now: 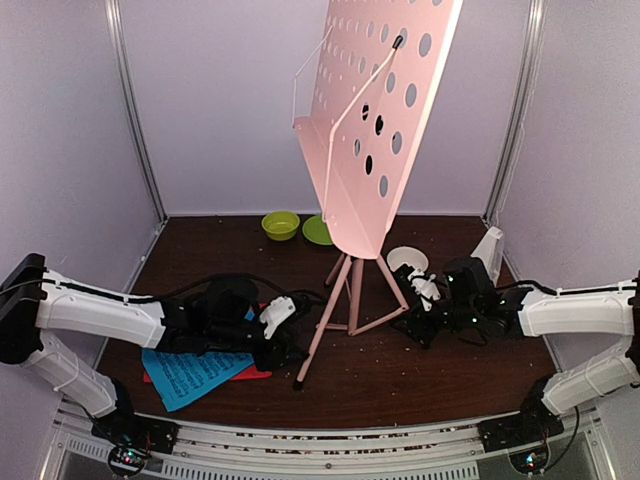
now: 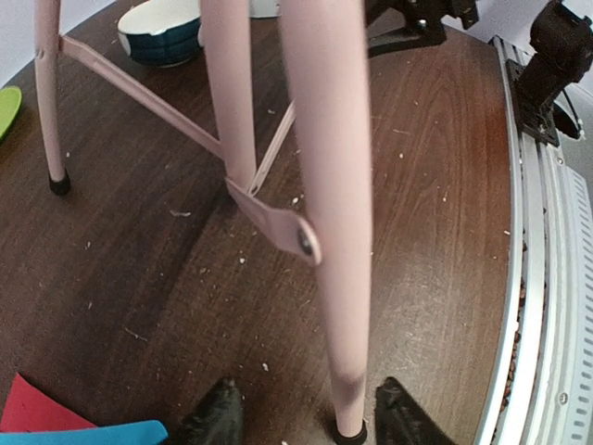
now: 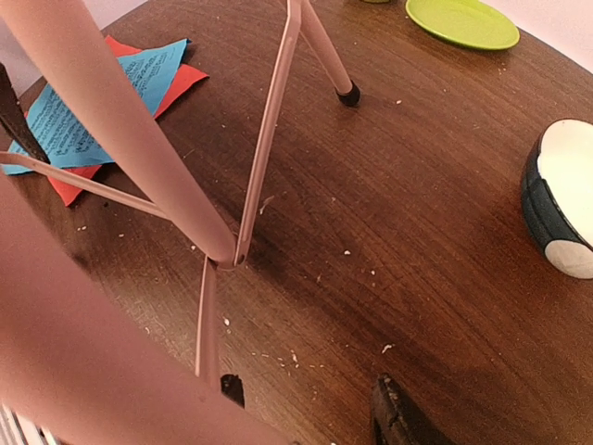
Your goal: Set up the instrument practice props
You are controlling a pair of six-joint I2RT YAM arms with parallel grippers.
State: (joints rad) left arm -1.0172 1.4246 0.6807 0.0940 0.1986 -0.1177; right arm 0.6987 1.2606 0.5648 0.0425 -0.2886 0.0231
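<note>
Pink stand leg (image 2: pixel 343 278) between parted left claw (image 2: pixel 310 410); right claw (image 3: pixel 306 408) parted near white bowl (image 3: pixel 565 195).

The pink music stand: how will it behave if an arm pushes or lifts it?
Likely top-heavy: the big desk sits high above thin legs, so pushing may tip it. Black foot caps probably grip rather than slide.

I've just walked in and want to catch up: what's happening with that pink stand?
Both arms are at the pink music stand. The left gripper straddles the front leg near its foot, jaws apart. The right gripper sits low by another leg, jaws apart. The blue sheet lies on the red sheet; the metronome stands back right.
</note>
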